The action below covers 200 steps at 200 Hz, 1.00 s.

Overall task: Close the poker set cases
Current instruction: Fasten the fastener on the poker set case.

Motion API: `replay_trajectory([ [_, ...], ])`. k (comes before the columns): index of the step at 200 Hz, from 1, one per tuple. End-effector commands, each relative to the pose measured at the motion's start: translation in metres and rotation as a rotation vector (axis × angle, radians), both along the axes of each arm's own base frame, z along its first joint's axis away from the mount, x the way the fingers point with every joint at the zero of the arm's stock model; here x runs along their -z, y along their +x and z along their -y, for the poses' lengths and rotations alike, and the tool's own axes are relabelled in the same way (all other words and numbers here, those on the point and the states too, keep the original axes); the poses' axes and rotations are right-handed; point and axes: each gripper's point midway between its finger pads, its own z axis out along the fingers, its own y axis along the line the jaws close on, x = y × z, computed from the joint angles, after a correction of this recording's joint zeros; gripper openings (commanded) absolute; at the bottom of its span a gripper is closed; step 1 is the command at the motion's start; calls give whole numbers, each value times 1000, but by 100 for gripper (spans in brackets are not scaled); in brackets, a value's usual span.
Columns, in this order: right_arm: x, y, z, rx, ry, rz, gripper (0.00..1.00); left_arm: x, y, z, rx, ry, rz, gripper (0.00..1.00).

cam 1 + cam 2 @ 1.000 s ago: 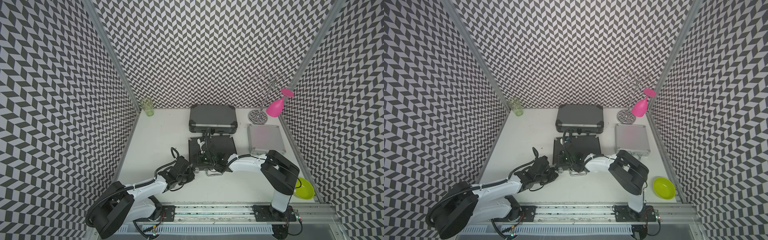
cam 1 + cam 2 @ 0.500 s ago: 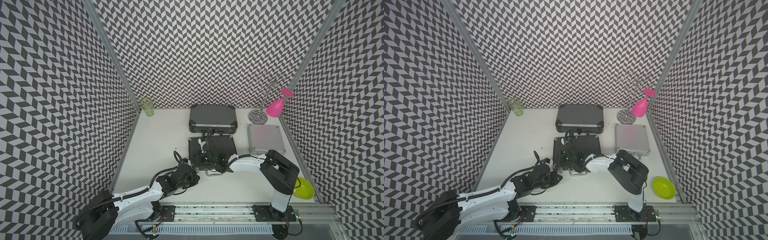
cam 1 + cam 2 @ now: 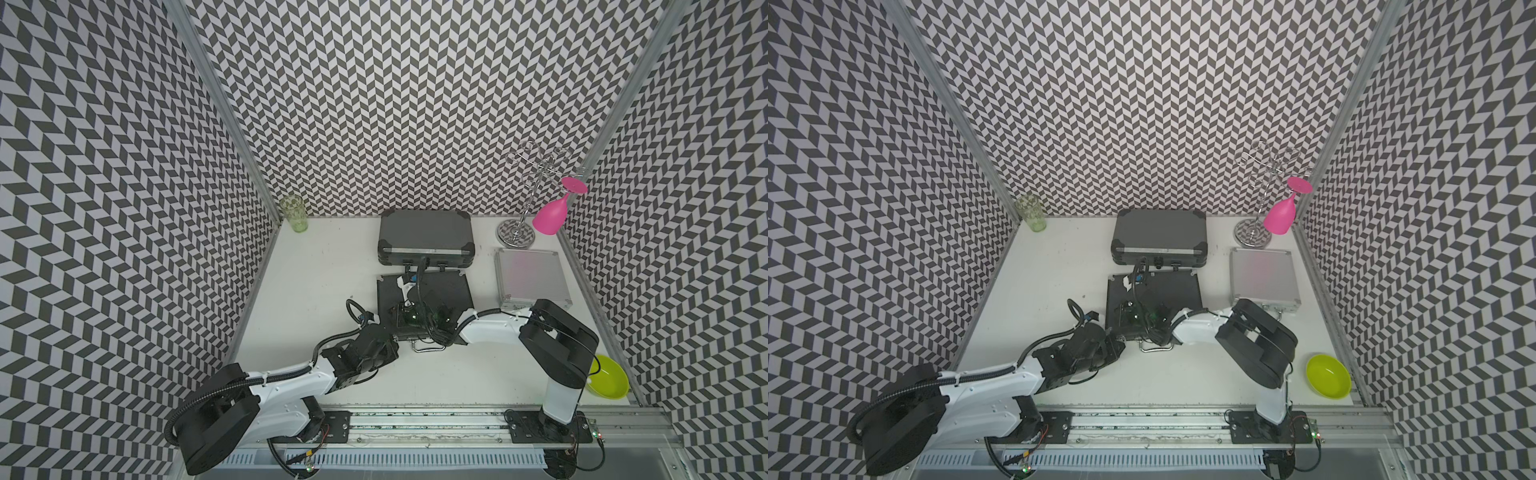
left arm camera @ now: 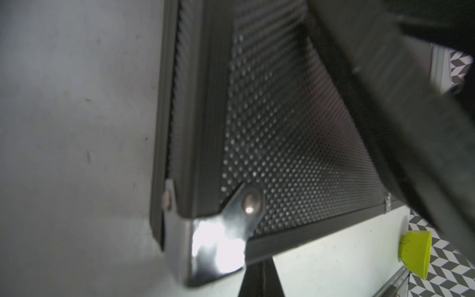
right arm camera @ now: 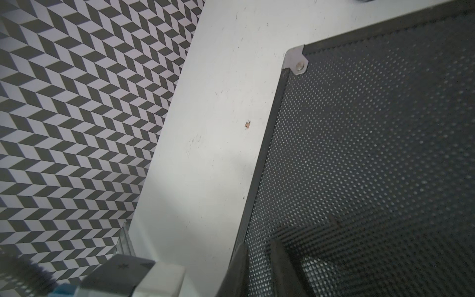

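Left gripper [image 3: 388, 341] is shut, with nothing held in it. It is kept low on the table [image 3: 316, 286], just beside the near left corner of the flat black case [image 3: 446, 291]. Since a second ago its arm has been swung: the big black elbow [image 3: 212, 409] was pushed out toward the front left half a second ago and has now been pulled back in. The gripper itself has been brought a little closer to the corner. That corner's shiny metal piece [image 4: 216, 239] is seen close up in the left wrist view.

Right gripper [image 5: 261, 267] has not been moved. It is held over the near part of the dotted black lid, and its two dark fingers [image 5: 284, 259] are seen a little apart. Whether the lid is touched cannot be told.

The flat black case is laid in the middle of the table, lid down, with its silver handle [image 3: 428, 348] turned toward the robot. The dark grey ribbed case [image 3: 426, 232] is set just behind it, shut. The silver case [image 3: 530, 276] is set to the right, shut and apart from the others. None of the three has been shifted.

A green glass [image 3: 294, 214] is stood in the far left corner. A pink glass [image 3: 550, 214] is hung upside down on a wire rack [image 3: 517, 239] in the far right corner. A lime bowl [image 3: 606, 376] is placed near the right arm's base.
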Motion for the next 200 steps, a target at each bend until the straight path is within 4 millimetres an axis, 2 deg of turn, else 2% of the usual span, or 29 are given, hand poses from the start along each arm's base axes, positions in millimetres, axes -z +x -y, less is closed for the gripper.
replay_trajectory([
  [1,86,-33,39,-6,-234,-199,19,-9,10,-5,-41,-11,57,0],
  [69,86,-32,36,-13,-239,-201,19,15,9,-15,-55,55,9,0],
  [161,89,-33,36,-25,-248,-211,18,24,16,-24,-46,91,8,0],
  [200,94,-36,38,-37,-264,-223,18,47,10,-35,-46,185,-40,0],
])
